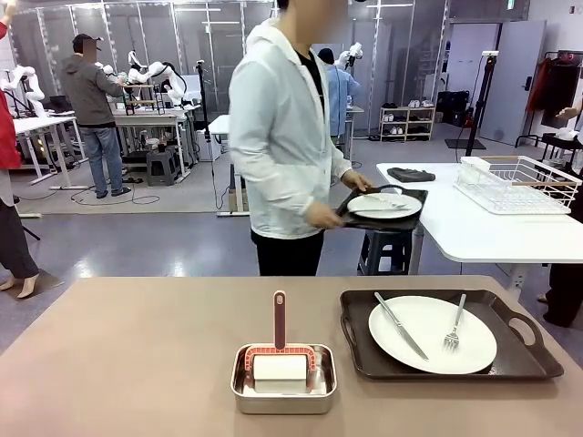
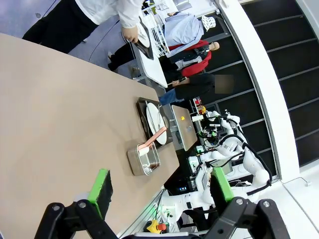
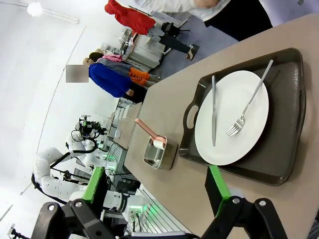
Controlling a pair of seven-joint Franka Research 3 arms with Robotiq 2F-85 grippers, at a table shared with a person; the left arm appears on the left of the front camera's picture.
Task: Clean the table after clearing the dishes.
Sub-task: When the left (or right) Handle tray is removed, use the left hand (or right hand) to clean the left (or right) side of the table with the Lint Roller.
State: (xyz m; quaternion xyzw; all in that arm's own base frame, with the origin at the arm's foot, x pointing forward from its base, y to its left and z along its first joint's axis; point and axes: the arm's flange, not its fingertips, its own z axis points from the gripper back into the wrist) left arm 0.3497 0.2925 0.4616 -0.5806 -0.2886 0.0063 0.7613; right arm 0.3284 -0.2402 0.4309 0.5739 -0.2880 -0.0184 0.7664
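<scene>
matte tan table (image 1: 127, 364), two round white plates (image 1: 433, 334) on dark handled trays (image 1: 524, 360), shiny steel pan (image 1: 283, 403) at 6 o'clock, my left gripper (image 2: 160, 185) and right gripper (image 3: 155, 183) gaping, empty

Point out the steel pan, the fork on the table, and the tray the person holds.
Pan (image 1: 283, 405): front view, near wall.
Fork (image 1: 455, 320): front view, mid handle.
Held tray (image 1: 417, 195): front view, right corner.

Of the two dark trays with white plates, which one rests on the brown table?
The nearer tray, right of the steel pan, rests on the table. The other tray is held by the person, beside the white table.
</scene>
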